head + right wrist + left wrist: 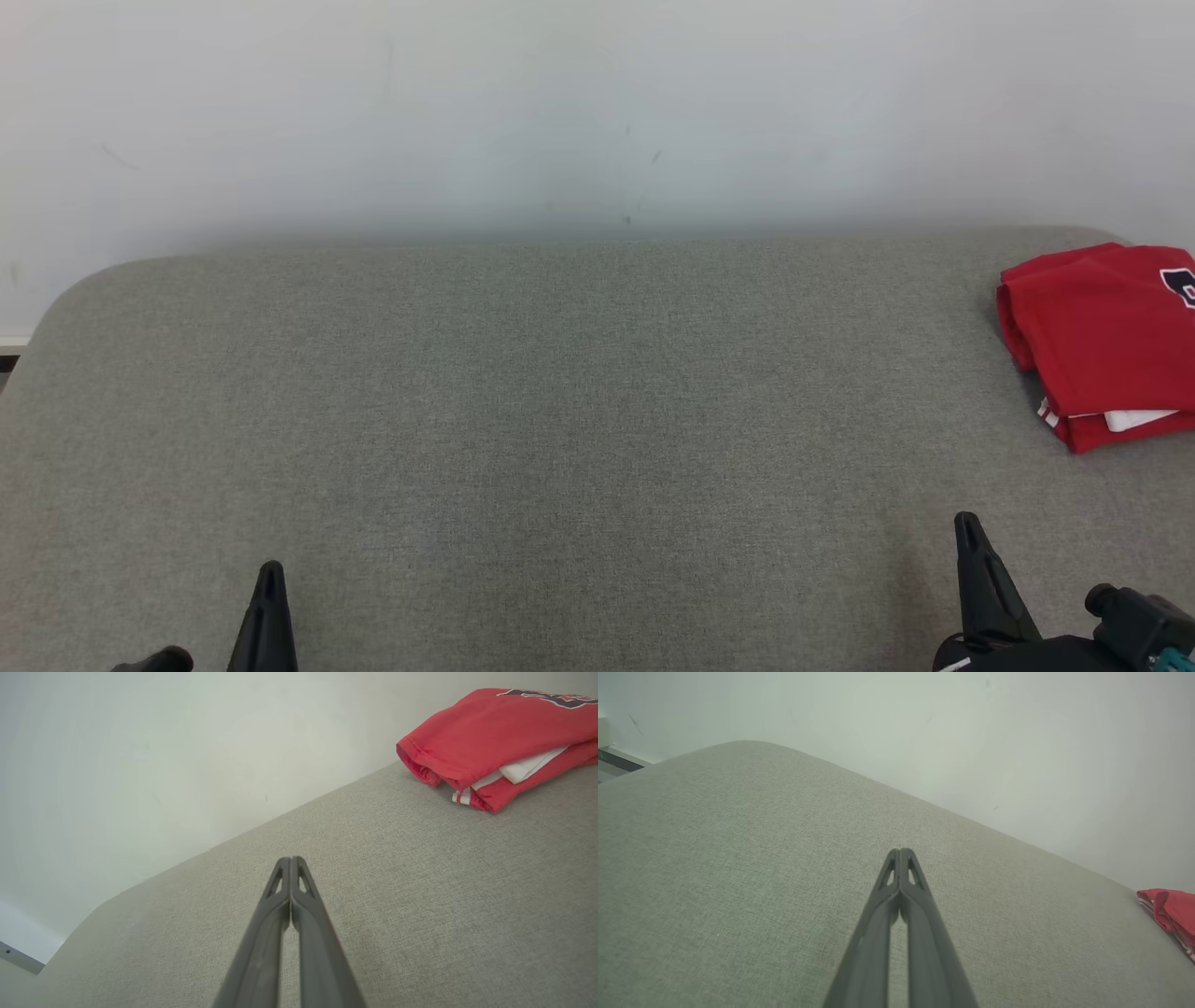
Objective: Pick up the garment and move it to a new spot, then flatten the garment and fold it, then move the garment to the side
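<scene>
The garment (1102, 341) is red with white trim and a dark print. It lies folded at the far right of the grey padded surface (579, 411), partly cut off by the head view's edge. The right wrist view has the garment (495, 742) at its upper right, and a red corner of the garment (1171, 914) sits at the right edge of the left wrist view. My left gripper (270, 571) is at the lower left, shut and holding nothing; its tips (900, 851) touch. My right gripper (966, 523) at the lower right is shut too, its tips (290, 859) together, short of the garment.
A pale wall (597, 112) runs along the back edge of the surface. The surface's rounded left corner (75, 289) drops off to the floor.
</scene>
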### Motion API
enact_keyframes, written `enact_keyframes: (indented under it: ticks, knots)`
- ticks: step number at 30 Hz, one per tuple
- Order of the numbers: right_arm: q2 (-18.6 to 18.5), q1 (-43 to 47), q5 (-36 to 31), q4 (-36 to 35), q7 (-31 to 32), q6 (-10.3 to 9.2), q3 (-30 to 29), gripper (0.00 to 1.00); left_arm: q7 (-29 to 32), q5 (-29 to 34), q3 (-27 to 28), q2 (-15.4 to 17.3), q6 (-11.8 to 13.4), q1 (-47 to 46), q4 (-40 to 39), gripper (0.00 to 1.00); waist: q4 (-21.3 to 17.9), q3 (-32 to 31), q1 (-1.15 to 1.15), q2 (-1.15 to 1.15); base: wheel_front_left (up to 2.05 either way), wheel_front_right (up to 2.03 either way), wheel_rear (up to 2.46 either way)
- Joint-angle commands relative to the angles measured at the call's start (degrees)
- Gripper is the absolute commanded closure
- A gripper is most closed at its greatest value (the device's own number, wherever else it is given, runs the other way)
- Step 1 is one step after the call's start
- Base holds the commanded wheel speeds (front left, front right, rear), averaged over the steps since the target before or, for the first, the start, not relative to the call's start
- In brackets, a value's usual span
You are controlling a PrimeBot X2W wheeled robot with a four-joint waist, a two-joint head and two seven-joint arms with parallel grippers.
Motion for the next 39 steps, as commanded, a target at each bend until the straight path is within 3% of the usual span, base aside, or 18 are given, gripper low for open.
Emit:
enact_keyframes:
  ticks: [1, 20, 39]
  knots:
    - [0.0, -1.4, 2.5, -0.6, 0.6, -0.02, -0.5, 1.0, 0.5, -2.6, 0.2, 0.2, -0.2, -1.7, -0.7, 1.0, 0.0, 0.0, 0.0, 0.0, 0.0, 0.0, 0.0]
    - [0.5, -3.3, 18.9, 0.3, 4.5, -0.04, -2.1, 1.0, 4.9, -20.3, 0.9, 0.1, -0.5, -3.4, 0.0, 1.0, 0.0, 0.0, 0.0, 0.0, 0.0, 0.0, 0.0]
    - [1.0, -4.5, 30.8, 1.0, 7.5, -0.05, -3.4, 1.0, 8.3, -33.2, 1.5, 0.1, -0.6, -4.5, 0.6, 1.0, -0.1, 0.1, 0.0, 0.0, 0.0, 0.0, 0.0]
